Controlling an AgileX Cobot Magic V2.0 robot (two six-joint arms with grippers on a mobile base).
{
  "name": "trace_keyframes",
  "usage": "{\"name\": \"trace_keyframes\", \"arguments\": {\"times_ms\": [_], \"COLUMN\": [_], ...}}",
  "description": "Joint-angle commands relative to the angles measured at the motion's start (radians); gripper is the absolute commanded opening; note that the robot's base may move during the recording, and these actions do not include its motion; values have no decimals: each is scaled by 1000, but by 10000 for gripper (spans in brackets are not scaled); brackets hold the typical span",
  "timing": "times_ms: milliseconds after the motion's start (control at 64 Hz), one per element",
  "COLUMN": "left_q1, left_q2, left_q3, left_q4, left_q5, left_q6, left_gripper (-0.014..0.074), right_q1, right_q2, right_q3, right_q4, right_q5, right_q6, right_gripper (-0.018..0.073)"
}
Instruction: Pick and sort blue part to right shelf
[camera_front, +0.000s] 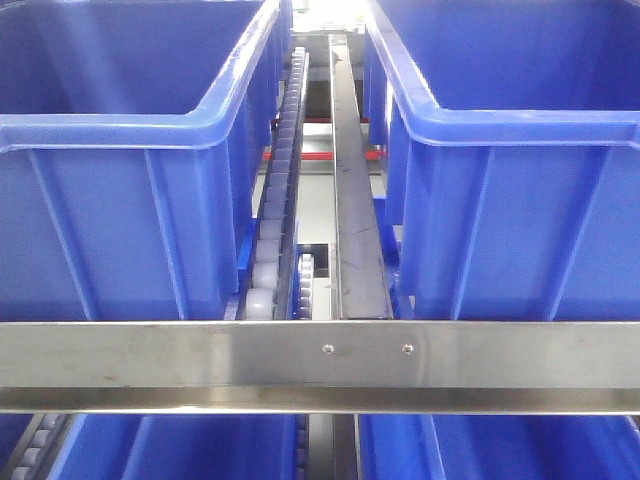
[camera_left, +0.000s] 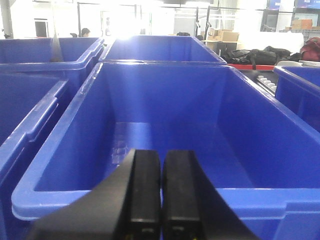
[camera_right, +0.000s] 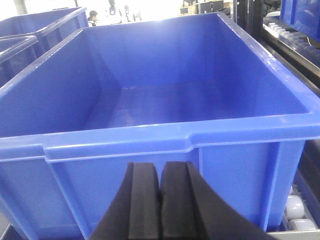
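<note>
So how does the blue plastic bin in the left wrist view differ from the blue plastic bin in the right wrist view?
The blue plastic bin in the left wrist view lies lengthwise, its short rim nearest the camera; the blue plastic bin in the right wrist view shows a broader near rim with a raised handle lip. The left gripper sits above its bin's rim; the right gripper sits lower, facing the outer wall. Both bins look empty, and both grippers' fingers are shut.

Blue bins (camera_front: 120, 200), roller track (camera_front: 275, 210), steel crossbar (camera_front: 200, 355)
</note>
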Motion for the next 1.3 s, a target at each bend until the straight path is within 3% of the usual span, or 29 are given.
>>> {"name": "trace_keyframes", "arguments": {"times_ms": [0, 406, 453, 547, 625, 750, 843, 1015, 1281], "left_q1": [-5, 17, 35, 95, 136, 145, 137, 99, 94], "left_q2": [5, -46, -73, -139, -183, -231, -231, -231, -231], "left_q3": [-28, 52, 68, 99, 127, 183, 181, 181, 181], "left_q4": [-6, 9, 53, 212, 319, 314, 313, 313, 313], "left_q5": [-80, -90, -81, -64, -64, -70, 15, 12, 12], "left_q6": [-6, -7, -39, -218, -295, -305, -304, -304, -304], "left_gripper": [123, 123, 124, 123, 123, 124, 123, 123, 123], "right_q1": [-5, -5, -5, -5, -5, -5, -5, -5, -5], "right_q2": [-23, -23, -23, -23, -23, -23, -22, -22, -22], "right_q3": [-21, -21, -21, -21, -21, -21, -21, -21, -21], "right_q4": [-10, -10, -10, -10, -10, -10, -10, -10, -10], "right_q5": [-89, -89, -89, -89, -89, -89, -90, -90, -90], "right_q6": [4, 4, 4, 4, 4, 4, 4, 4, 4], "right_gripper": [56, 56, 56, 56, 56, 56, 56, 56, 56]}}
